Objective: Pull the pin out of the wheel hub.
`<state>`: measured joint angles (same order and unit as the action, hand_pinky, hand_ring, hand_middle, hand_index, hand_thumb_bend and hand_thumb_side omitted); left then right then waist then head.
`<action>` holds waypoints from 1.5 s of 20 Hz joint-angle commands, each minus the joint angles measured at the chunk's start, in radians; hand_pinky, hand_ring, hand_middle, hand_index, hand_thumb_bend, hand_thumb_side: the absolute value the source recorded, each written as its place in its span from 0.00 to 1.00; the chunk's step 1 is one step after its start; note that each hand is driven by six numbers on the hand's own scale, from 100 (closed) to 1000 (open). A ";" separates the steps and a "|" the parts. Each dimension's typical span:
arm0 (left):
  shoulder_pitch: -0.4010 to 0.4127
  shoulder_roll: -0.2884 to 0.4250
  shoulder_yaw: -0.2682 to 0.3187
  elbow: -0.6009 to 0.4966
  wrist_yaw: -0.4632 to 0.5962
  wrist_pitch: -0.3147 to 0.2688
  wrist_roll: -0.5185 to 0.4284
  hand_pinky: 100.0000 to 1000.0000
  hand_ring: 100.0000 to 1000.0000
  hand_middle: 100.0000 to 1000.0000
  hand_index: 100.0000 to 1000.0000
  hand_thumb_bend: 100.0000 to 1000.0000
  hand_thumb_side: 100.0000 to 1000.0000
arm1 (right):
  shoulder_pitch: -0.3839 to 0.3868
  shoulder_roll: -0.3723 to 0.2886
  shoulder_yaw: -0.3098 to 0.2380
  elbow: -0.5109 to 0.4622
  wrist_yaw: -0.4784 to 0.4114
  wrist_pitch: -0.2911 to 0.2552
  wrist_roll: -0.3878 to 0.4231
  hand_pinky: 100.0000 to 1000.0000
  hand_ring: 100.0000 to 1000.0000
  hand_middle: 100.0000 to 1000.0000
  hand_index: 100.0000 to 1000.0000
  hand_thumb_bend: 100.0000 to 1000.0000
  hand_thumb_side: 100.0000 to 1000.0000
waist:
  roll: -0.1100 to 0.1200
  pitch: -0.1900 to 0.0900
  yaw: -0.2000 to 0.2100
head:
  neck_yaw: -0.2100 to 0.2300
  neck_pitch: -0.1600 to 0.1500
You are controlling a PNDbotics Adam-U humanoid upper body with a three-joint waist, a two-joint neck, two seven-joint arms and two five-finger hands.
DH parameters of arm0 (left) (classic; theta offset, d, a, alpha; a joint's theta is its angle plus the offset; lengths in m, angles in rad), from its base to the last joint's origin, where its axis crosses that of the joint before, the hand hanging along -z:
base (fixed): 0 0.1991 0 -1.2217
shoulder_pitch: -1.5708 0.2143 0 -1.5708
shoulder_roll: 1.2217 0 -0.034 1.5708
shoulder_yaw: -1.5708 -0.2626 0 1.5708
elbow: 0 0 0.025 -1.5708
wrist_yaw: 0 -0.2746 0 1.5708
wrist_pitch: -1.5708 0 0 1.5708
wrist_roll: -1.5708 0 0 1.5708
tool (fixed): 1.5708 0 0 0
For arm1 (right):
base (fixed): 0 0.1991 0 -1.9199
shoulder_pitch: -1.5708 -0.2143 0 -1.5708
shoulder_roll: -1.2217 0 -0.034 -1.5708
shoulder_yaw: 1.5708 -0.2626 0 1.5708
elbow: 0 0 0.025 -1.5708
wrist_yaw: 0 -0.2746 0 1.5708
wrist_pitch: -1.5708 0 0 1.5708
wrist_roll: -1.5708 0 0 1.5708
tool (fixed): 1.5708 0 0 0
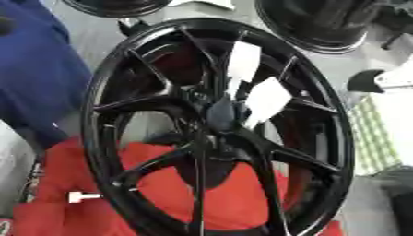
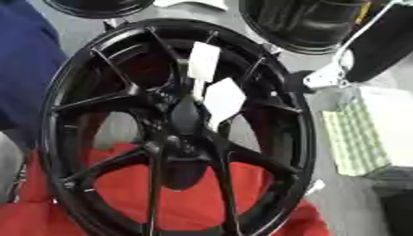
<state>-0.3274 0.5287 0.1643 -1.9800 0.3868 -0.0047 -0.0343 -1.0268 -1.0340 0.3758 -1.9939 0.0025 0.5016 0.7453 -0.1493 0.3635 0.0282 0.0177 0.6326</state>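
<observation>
Black wheel hub (image 1: 218, 129) fills view, upright over red cloth (image 1: 161, 193). Pin not discernible; white tags (image 2: 216, 94) near centre. We judge pin small, rigid, pinch at head. One hand partly visible at right.

The wheel hub (image 1: 218, 129) looks like glossy black metal, smooth spokes catching soft highlights along the rim. Two white tags (image 1: 256, 83) over its centre look like matt paper or card. Under the wheel there's red cloth (image 1: 161, 193), soft and matt, a bit rumpled. Left of the wheel, blue fabric (image 1: 36, 69), also matt. Above it, more shiny black rims (image 2: 310, 20).
</observation>
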 commanded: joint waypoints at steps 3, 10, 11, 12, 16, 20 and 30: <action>-0.012 0.013 0.005 -0.020 0.003 0.001 -0.004 0.80 0.66 0.57 0.76 0.00 0.55 | 0.001 -0.029 -0.080 -0.006 0.011 0.149 0.146 0.85 0.75 0.66 0.75 0.32 0.02 | 0.011 -0.014 -0.001 | 0.001 -0.012; -0.011 0.012 0.006 -0.020 0.002 0.000 -0.004 0.81 0.66 0.57 0.76 0.00 0.55 | 0.000 -0.027 -0.122 -0.006 0.014 0.162 0.155 0.85 0.75 0.67 0.75 0.32 0.01 | 0.011 -0.010 -0.002 | 0.012 -0.003; -0.011 0.012 0.006 -0.020 0.002 0.000 -0.004 0.81 0.66 0.57 0.76 0.00 0.55 | -0.003 -0.025 -0.124 -0.006 0.018 0.160 0.158 0.85 0.75 0.67 0.75 0.32 0.01 | 0.011 -0.009 -0.002 | 0.013 -0.002; -0.011 0.012 0.006 -0.020 0.002 0.000 -0.004 0.81 0.66 0.57 0.76 0.00 0.55 | -0.006 -0.023 -0.125 -0.006 0.022 0.157 0.160 0.86 0.75 0.67 0.75 0.31 0.01 | 0.010 -0.009 -0.002 | 0.014 -0.001; -0.012 0.010 0.005 -0.020 0.002 0.002 -0.004 0.81 0.66 0.57 0.76 0.00 0.55 | -0.010 -0.019 -0.112 -0.006 0.044 0.130 0.162 0.87 0.78 0.70 0.77 0.38 0.00 | 0.008 -0.008 0.002 | 0.013 -0.002; -0.013 0.008 0.004 -0.020 0.003 0.004 -0.007 0.81 0.66 0.57 0.76 0.00 0.56 | -0.017 -0.010 -0.078 -0.006 0.057 0.098 0.162 0.88 0.79 0.71 0.78 0.41 0.00 | 0.005 -0.007 0.008 | 0.010 -0.004; -0.023 0.004 0.002 -0.020 0.006 0.005 -0.008 0.81 0.66 0.57 0.76 0.00 0.56 | -0.029 0.024 -0.006 -0.006 0.074 0.095 0.162 0.86 0.81 0.73 0.80 0.43 0.00 | 0.002 0.000 0.027 | -0.002 0.002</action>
<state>-0.3367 0.5197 0.1639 -1.9800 0.3875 0.0016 -0.0408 -1.0421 -0.9946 0.3737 -1.9939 0.0697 0.4660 0.7809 -0.1539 0.3821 0.0564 0.0209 0.6315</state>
